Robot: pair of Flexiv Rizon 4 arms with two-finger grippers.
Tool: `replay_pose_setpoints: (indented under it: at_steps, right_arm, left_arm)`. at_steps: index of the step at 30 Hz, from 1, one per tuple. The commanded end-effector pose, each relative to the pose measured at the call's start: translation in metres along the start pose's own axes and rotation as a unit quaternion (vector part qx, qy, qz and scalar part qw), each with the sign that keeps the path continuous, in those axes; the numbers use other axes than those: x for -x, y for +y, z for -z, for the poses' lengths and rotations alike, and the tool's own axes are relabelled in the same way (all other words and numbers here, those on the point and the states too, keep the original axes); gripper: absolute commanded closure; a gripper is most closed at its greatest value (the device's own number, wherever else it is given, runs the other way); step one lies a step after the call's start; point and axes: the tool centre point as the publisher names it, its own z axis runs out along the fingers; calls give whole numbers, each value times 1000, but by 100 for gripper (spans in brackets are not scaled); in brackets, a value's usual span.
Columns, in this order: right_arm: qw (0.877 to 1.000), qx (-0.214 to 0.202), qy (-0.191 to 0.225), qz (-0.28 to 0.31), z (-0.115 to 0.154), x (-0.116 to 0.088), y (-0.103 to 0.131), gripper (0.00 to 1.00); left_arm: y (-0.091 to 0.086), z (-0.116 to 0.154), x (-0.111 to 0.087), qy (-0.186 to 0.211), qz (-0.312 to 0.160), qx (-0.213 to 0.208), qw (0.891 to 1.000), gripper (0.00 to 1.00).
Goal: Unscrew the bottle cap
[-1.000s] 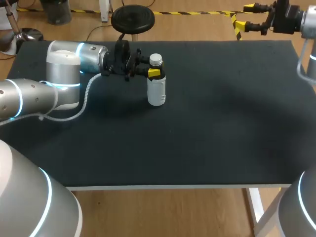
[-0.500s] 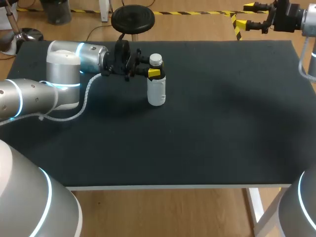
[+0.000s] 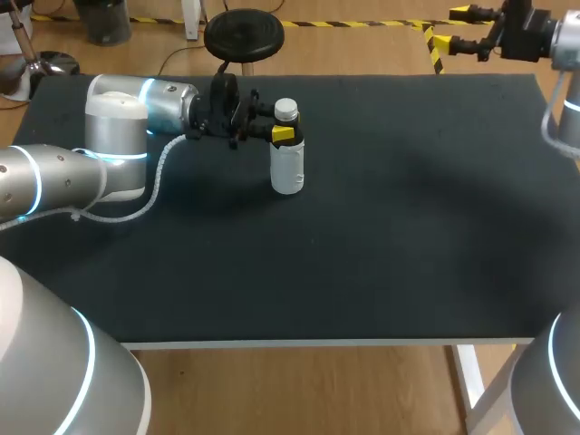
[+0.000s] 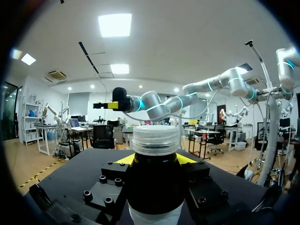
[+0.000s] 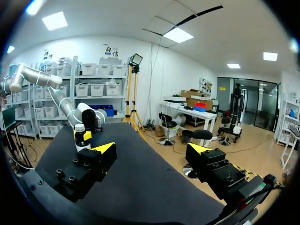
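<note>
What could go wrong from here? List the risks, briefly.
1. The left gripper holds the bottle right below the cap, so the right gripper gets little room and may collide with it.
2. The right gripper hangs open off the far corner of the table; a long approach could knock the upright bottle.

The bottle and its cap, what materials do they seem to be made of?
Bottle: probably dark plastic or glass, judging by its smooth, slightly glossy surface; a white matte label, perhaps paper, wraps the body. Cap: likely translucent whitish plastic, with fine ridges running around its side.
</note>
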Motion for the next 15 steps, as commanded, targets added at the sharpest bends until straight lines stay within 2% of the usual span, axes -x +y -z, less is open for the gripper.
replay_pose_setpoints:
  at_steps: [1, 5, 15]
  right_arm:
    - [1000, 1, -25, -1, 1, -8, 1, 0]
    - [1000, 5, -31, -1, 1, -8, 1, 0]
    - [995, 0, -94, -10, 2, -11, 1, 0]
  left_arm:
    - [1, 0, 0, 0, -2, -1, 1000, 100]
    - [1, 0, 0, 0, -2, -1, 1000, 100]
    - [1, 0, 0, 0, -2, -1, 1000, 100]
